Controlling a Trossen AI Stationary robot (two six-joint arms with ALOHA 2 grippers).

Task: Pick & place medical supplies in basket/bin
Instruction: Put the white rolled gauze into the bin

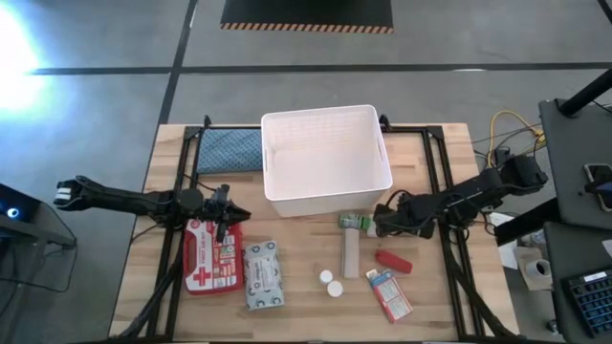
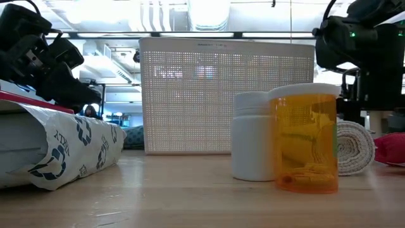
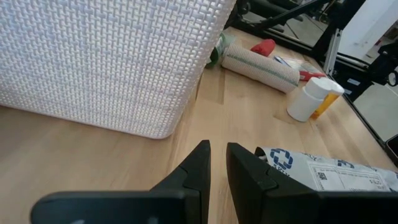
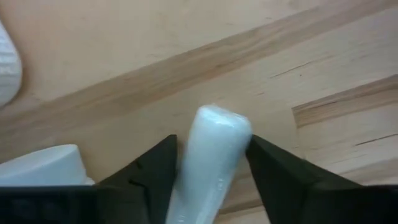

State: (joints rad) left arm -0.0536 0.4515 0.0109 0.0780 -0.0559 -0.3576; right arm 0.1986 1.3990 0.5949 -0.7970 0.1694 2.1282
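Here, nearest the front edge of the table (image 1: 316, 320), lie the wipes packet (image 1: 263, 275), two small bottles (image 1: 331, 283) and a small box (image 1: 390, 294), with a red tube (image 1: 393, 261) just behind the box. The red first-aid case (image 1: 212, 256) lies beside the packet, and the left gripper (image 1: 228, 218) hovers over its far end; in the left wrist view its fingers (image 3: 193, 168) stand almost together with only a thin gap, holding nothing. Farther back, the right gripper (image 1: 382, 221) sits low by the near right corner of the white bin (image 1: 325, 158), and in the right wrist view its jaws stand apart on either side of a pale tube-like item (image 4: 211, 158), whose long axis runs straight out between them; whether they press on it I cannot tell. A rolled bandage (image 1: 350, 254) lies nearby. The bin is just behind and to the left of the right gripper, so that arm looks better placed for the next drop. It seems empty so far. To the left of it lies a teal cloth (image 1: 229, 149).
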